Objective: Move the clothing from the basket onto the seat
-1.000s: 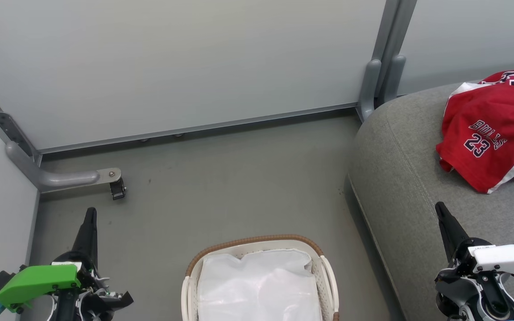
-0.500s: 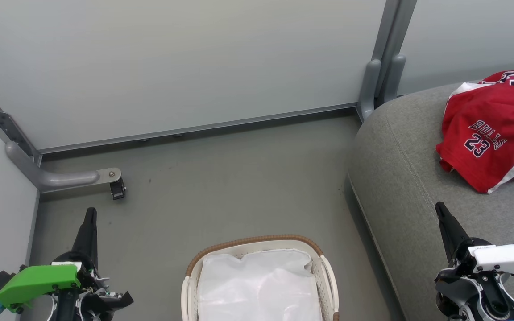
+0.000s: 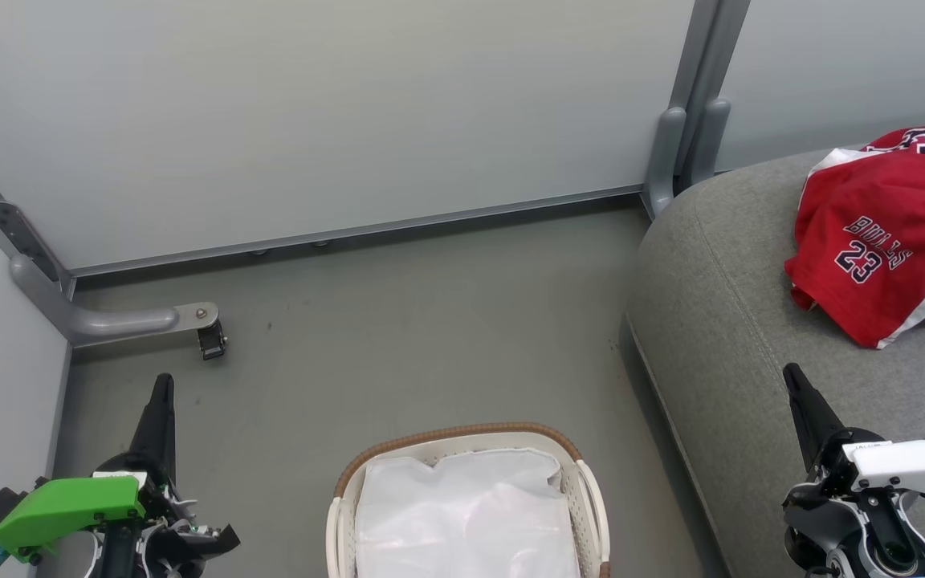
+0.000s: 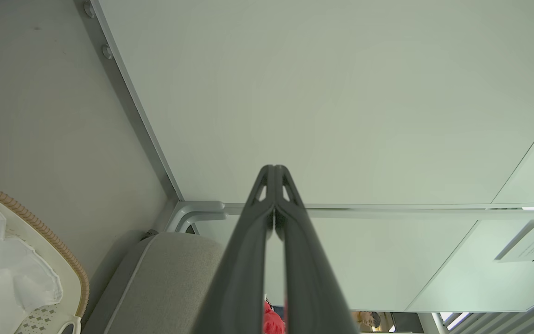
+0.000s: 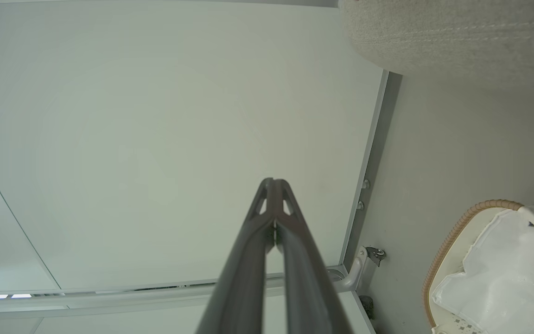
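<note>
While the red clothing (image 3: 884,233) lies crumpled on the far right part of the grey seat (image 3: 719,321), with its dark "BULLS 23" lettering facing up and white trim showing at its edges, the basket (image 3: 456,434) stands on the floor (image 3: 398,321) at the near middle. A strip of floor separates the basket from the seat's rounded left edge. A wrinkled white liner sheet (image 3: 462,514) covers the inside of the basket as far as can be seen.

At the near left, the left end effector (image 3: 162,384) hangs over the floor, left of the basket and apart from it. Its two dark fingers are pressed together into one point aimed at the far side, with nothing between them. A green cover (image 3: 69,506) sits on the wrist behind it. In the left wrist view the fingertips meet, with only a thin slit lower down.

At the near right, the right end effector (image 3: 792,374) is over the near part of the seat, well short of the clothing. Its fingers are likewise closed tip to tip and hold nothing, as the right wrist view confirms. A white cover (image 3: 908,461) sits on that wrist.

Pale wall panels (image 3: 310,120) close off the far side, joined by a grey post (image 3: 687,120) just beside the seat's far left corner. A small caster (image 3: 211,340) on a metal foot stands on the floor at the far left.
</note>
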{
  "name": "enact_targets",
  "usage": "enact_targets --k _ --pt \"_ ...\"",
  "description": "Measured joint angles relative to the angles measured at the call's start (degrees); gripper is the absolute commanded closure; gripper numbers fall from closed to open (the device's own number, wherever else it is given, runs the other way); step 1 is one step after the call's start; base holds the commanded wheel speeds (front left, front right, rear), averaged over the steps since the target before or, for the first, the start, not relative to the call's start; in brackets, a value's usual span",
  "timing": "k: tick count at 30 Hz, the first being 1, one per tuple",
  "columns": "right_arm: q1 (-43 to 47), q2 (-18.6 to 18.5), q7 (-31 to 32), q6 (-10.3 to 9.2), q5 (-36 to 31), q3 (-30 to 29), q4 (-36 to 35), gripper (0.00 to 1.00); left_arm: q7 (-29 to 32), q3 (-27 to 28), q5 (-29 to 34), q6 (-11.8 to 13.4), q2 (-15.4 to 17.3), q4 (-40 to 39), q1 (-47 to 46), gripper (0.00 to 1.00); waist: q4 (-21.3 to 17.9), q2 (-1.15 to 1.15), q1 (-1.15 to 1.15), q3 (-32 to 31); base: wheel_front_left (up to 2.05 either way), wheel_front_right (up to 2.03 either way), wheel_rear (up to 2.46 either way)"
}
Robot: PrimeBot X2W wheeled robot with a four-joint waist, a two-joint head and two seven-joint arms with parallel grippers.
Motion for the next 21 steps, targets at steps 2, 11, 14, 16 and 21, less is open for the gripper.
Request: enact_targets --k 2,11,14,16,21 --pt "0.0 0.0 0.0 0.00 0.0 0.0 0.0 1.00 0.0 0.0 0.0 0.0 0.0 0.0 0.0 1.00 0.0 0.00 0.00 0.0 0.00 0.00 0.00" --pt "0.0 0.0 0.0 0.00 0.0 0.0 0.0 1.00 0.0 0.0 0.0 0.0 0.0 0.0 0.0 1.00 0.0 0.00 0.00 0.0 0.00 0.00 0.00" --pt "0.0 0.0 0.0 0.00 0.0 -0.1 0.0 1.00 0.0 0.0 0.0 0.0 0.0 0.0 0.0 1.00 0.0 0.00 0.00 0.0 0.00 0.00 0.00" --pt "0.0 0.0 0.1 0.00 0.0 -0.1 0.0 1.00 0.0 0.0 0.0 0.0 0.0 0.0 0.0 1.00 0.0 0.00 0.00 0.0 0.00 0.00 0.00" --pt "0.0 0.0 0.1 0.00 0.0 -0.1 0.0 1.00 0.0 0.0 0.0 0.0 0.0 0.0 0.0 1.00 0.0 0.00 0.00 0.0 0.00 0.00 0.00"
